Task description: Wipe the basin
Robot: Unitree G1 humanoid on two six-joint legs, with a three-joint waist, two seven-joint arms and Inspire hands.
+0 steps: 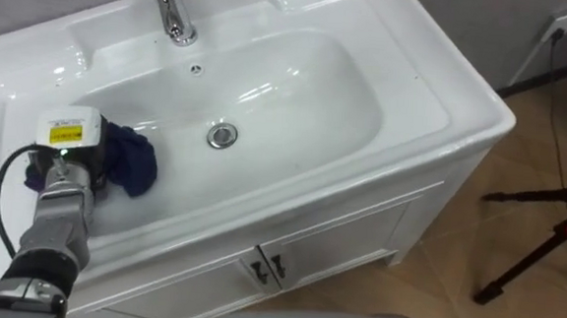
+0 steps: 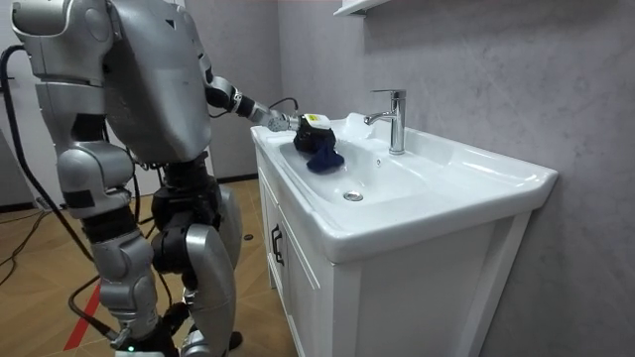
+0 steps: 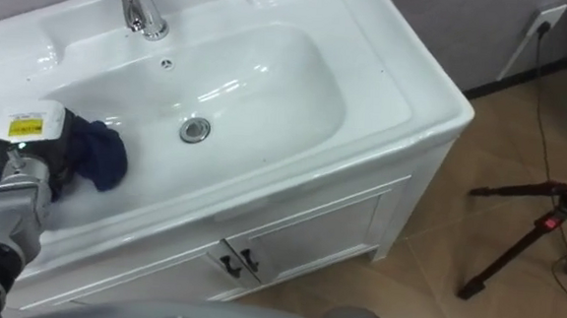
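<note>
Stands on the wood floor (image 2: 40, 258) at the room view's left, close against the front of a white cabinet (image 1: 358, 233) topped by a white basin (image 1: 297, 91). Reaches the left arm out over the basin's rim and down into the bowl.

To the right on the floor, well apart from the cabinet: a black tripod (image 1: 545, 244).

At the back edge of the basin, upright: a chrome tap (image 1: 169, 9) with its spout pointing over the bowl.

In the left part of the bowl, against its sloping wall: a dark blue cloth (image 1: 133, 162), bunched up, touching the left hand (image 1: 69, 171) and showing on both sides of it. Cannot tell whether the hand is clamped on the cloth or only pressed on it.

At the bottom of the bowl, just right of the cloth and apart from it: a round metal drain (image 1: 223, 136).

On the cabinet front, side by side: two small dark door handles (image 1: 267, 268).

Between tap and drain: a tiny overflow hole (image 1: 196, 70).
</note>
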